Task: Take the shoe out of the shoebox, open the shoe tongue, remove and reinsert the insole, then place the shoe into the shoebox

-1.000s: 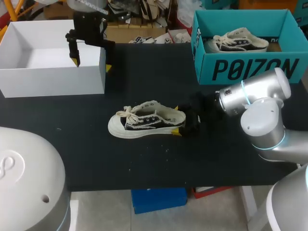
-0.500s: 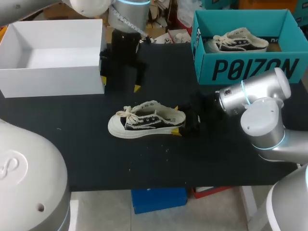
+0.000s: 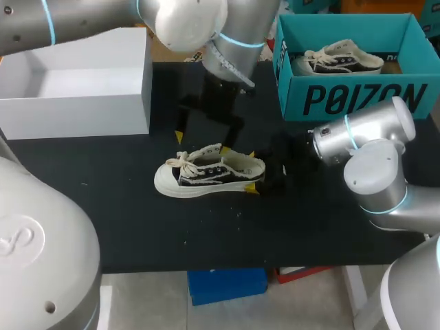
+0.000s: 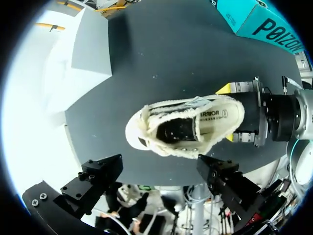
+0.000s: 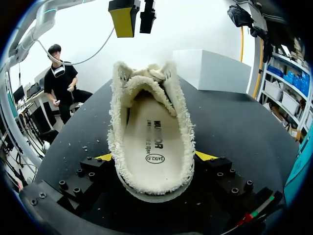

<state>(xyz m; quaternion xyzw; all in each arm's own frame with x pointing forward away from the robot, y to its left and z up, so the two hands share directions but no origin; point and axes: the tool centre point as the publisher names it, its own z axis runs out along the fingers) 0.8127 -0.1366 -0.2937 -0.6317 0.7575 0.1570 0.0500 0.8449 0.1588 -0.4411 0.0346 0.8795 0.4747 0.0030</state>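
Left gripper (image 3: 208, 137), spread, swings from white box (image 3: 124, 103) to over shoe (image 3: 210, 172); right gripper (image 3: 253, 170) pinches heel (image 5: 151, 188). Lower centred, hook tongue (image 5: 149, 83) gently.

This is a robotics lab: a staged test bench, not a home or a shop. Two silver jointed machine arms with glowing blue rings work over one table (image 3: 137, 227) laid with plain black matting. The left arm (image 3: 185, 20) comes in from about 10 o'clock, the right arm (image 3: 371, 148) from about 4 o'clock. The things on the mat are set out like trial props: an open white box (image 3: 75, 103) at 10 o'clock, an open teal shoebox (image 3: 357, 100) at 2 o'clock holding a second shoe (image 3: 337, 58), and a shoe (image 3: 206, 172) at the centre.
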